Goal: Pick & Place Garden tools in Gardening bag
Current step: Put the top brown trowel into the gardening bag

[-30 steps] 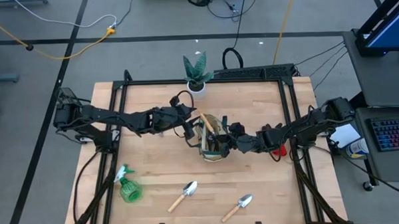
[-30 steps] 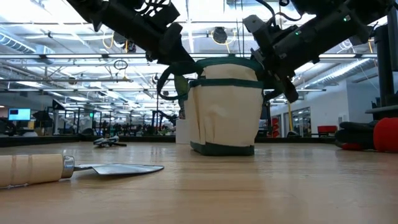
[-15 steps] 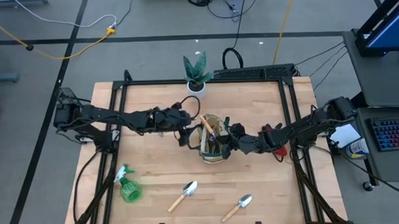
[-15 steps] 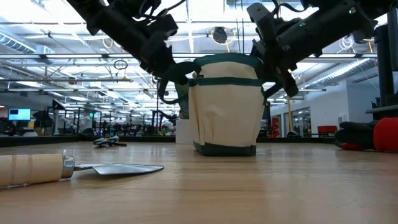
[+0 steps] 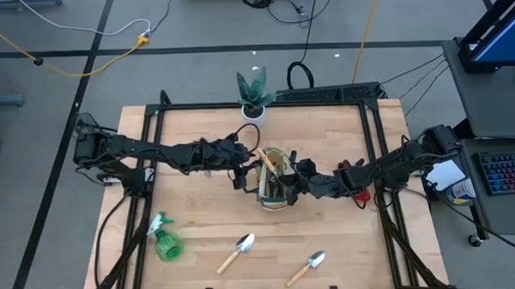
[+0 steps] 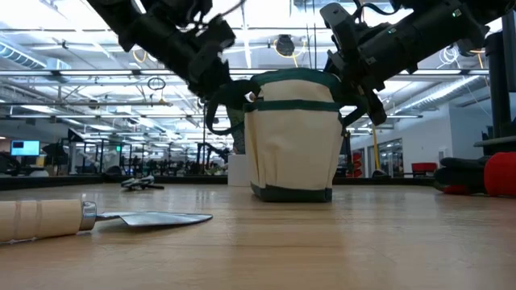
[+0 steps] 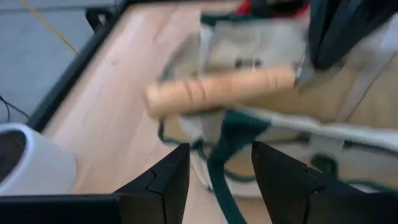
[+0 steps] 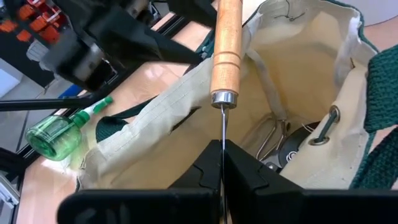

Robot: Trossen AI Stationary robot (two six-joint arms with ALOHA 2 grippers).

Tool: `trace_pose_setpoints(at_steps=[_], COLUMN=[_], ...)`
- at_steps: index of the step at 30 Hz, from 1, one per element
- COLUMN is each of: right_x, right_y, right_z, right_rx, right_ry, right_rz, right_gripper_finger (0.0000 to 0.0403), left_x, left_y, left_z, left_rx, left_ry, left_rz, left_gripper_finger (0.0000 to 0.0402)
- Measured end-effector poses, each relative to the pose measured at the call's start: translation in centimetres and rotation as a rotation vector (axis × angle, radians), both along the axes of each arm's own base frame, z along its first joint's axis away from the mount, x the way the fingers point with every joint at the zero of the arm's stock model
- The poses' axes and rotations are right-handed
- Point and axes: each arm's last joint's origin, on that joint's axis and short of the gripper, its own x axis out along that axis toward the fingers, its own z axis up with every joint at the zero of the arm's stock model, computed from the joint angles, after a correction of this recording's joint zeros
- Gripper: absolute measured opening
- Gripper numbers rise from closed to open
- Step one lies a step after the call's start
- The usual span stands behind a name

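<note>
The beige gardening bag with green trim stands on its base mid-table. A garden tool with a pale wooden handle leans in it, its handle out over the left rim and its thin metal shaft running down inside. My left gripper is open at the bag's left rim, with the dark green loop handle between its fingers; I see no touch. My right gripper is shut at the right rim. Two trowels and the green spray bottle lie near the front edge. My right gripper is shut on the tool's thin metal part over the bag's mouth, coming level from the table's right. The tool's thin metal shows between its fingers. The bag stays upright with its base on the table and its mouth open.
A green plant in a white pot stands at the far edge behind the bag. A red item lies under my right arm. Dark and metal parts of another tool show on the bag's bottom. Bare wood lies in front of the bag.
My left gripper has tipped and turned at the wrist beside the bag's left rim, sinking slightly, and stayed open. The bag, leaning a second ago, now stands straighter, my right gripper still holding the wooden-handled tool.
</note>
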Motion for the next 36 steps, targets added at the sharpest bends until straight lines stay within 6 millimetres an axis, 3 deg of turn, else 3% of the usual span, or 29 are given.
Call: trace_pose_setpoints(at_steps=[5, 11, 14, 21, 29, 36], right_x=[0.0, 0.0, 0.0, 0.0, 0.0, 0.0], right_y=[0.0, -0.1, -0.1, -0.1, -0.1, -0.3], right_z=[0.0, 0.0, 0.0, 0.0, 0.0, -0.1], right_rx=[0.001, -0.003, -0.004, -0.004, -0.017, 0.007], right_ry=[-0.004, 0.001, 0.001, 0.003, 0.005, 0.012], right_rz=[0.000, -0.001, -0.001, -0.001, -0.003, -0.021], right_gripper_finger=[0.0000, 0.0000, 0.0000, 0.0000, 0.0000, 0.0000], left_x=[0.9, 1.2, 1.2, 1.1, -0.3, -0.6], left_y=[0.2, 0.5, 0.6, 0.8, 1.2, 0.4], left_z=[-2.0, -2.0, -2.0, -1.9, -1.5, -1.3], left_rx=[0.062, 0.085, 0.087, 0.095, 0.109, 0.065], left_ry=[0.051, 0.033, 0.025, 0.025, 0.103, 0.098], left_rz=[0.008, 0.040, 0.048, 0.077, 0.288, 0.303], left_gripper_finger=[0.0179, 0.0172, 0.0137, 0.0014, 0.0016, 0.0021])
